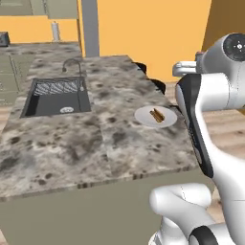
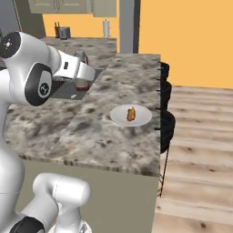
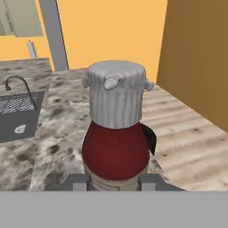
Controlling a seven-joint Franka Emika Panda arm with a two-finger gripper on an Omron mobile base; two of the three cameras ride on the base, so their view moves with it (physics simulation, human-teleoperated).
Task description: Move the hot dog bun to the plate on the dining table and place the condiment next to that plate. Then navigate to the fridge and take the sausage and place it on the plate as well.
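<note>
Here, clamped on the condiment bottle (image 3: 116, 142) at its lower body, gripper (image 3: 114, 181) fingertips mostly cut off by the frame's bottom. Partly masked by the forearm in the right base view, bottle (image 2: 82, 82) held above the marble counter (image 1: 72, 143). Near the counter's right edge, plate (image 1: 155, 116) carrying the bun (image 1: 157, 115); bare stone all around it.

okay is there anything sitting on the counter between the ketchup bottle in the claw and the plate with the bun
Nothing visible. The condiment bottle sits in the claw, and the counter between it and the plate holding the bun is bare marble.
</note>
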